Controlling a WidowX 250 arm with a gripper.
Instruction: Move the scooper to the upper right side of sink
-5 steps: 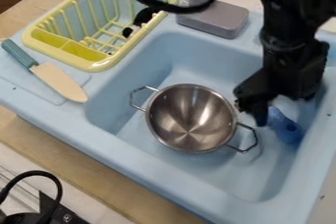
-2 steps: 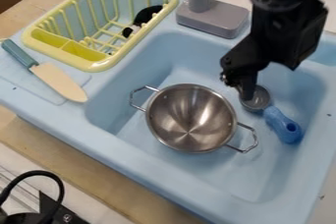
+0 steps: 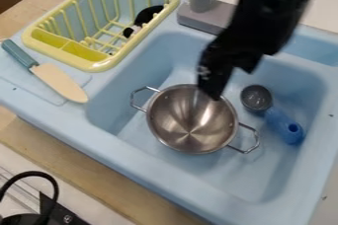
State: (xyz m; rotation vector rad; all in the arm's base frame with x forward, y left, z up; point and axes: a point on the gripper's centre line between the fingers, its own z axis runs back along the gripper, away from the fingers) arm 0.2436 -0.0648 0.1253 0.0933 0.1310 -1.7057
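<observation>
Hangs with black gripper above steel pot's one o'clock rim, apart from blue-handled scooper at gripper's four o'clock; cannot tell whether wide or narrow.

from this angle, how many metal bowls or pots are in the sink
1: the steel pot sits in the middle of the sink, left of the blue-handled scooper.
</observation>
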